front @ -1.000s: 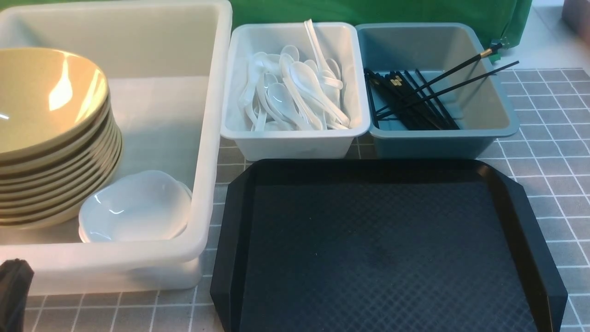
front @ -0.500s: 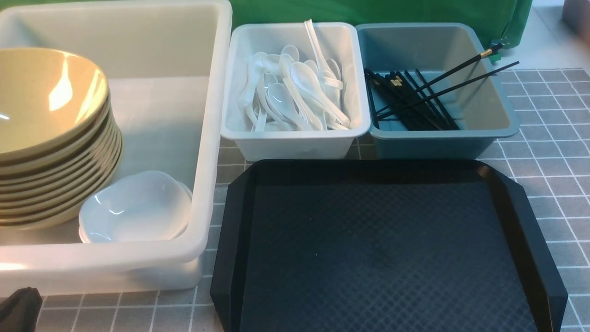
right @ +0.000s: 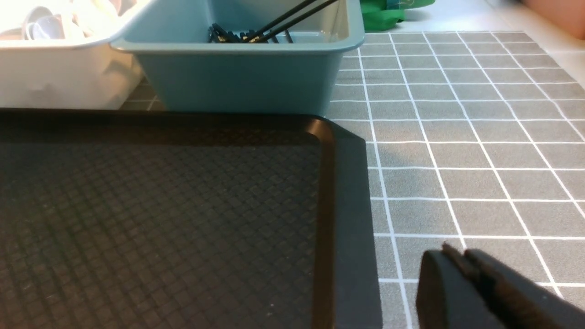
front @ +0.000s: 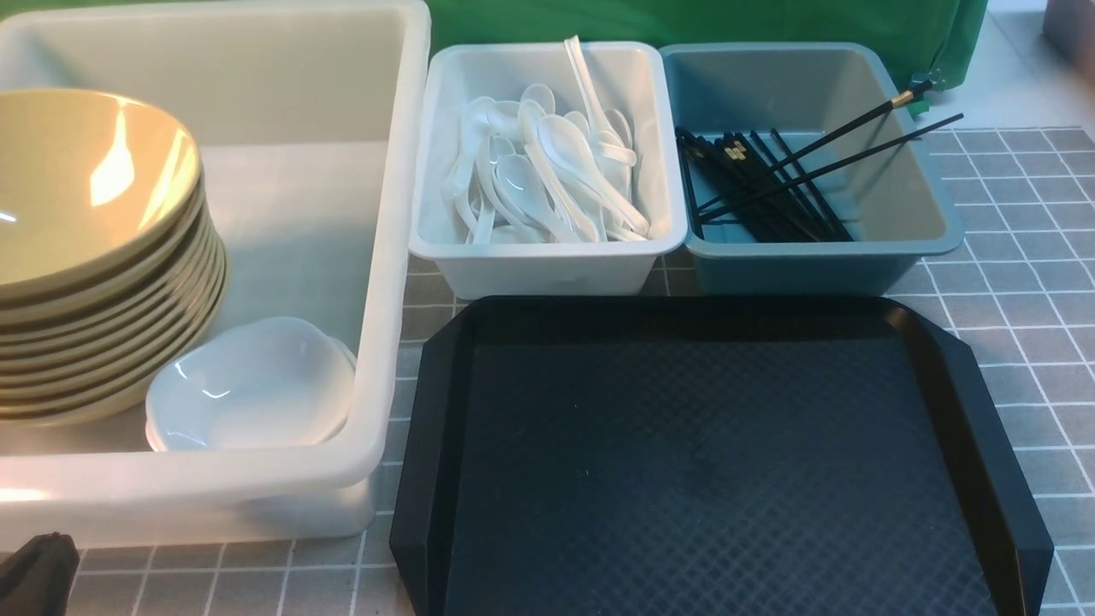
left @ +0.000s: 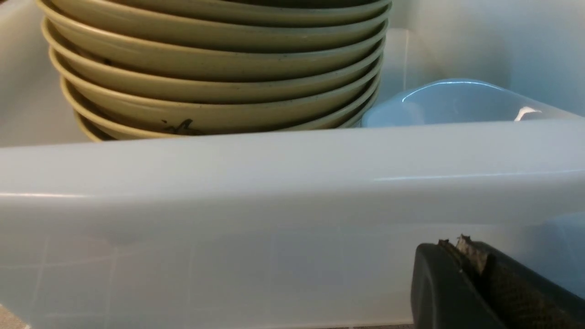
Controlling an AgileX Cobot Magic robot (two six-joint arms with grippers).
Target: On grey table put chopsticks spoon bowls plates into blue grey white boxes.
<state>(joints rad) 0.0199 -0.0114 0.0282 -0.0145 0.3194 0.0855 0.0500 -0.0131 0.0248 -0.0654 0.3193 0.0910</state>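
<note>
Stock on your grey table point(front: 1026, 282), as it lies: tan-yellow bowls point(front: 85, 248) stacked in the large white tub point(front: 376, 257), directly beyond your left gripper point(left: 461, 249) across the tub's near wall; small white plates point(front: 252, 385) nested beside that stack, in the same tub. White soup spoons point(front: 547, 180) heaped in the small white tub point(front: 547, 265); you cannot pick out a red-marked one from here. Black chopsticks point(front: 770, 184) in the blue-grey tub point(right: 237, 77), ahead of your right gripper point(right: 461, 260) past the tray corner; two sticks lean on its right rim, one gold band showing. Black diamond-textured tray point(front: 719, 462) bare, just beside the right gripper. Left gripper: jaws pressed together, holding nothing, low against the large tub's outer wall. Right gripper: jaws look nearly together and nothing sits between them, though you cannot tell whether they are fully closed. Judgement: sorting appears complete; no tableware shows loose on tray or table, so nothing seems left to you but parking the arms.
</note>
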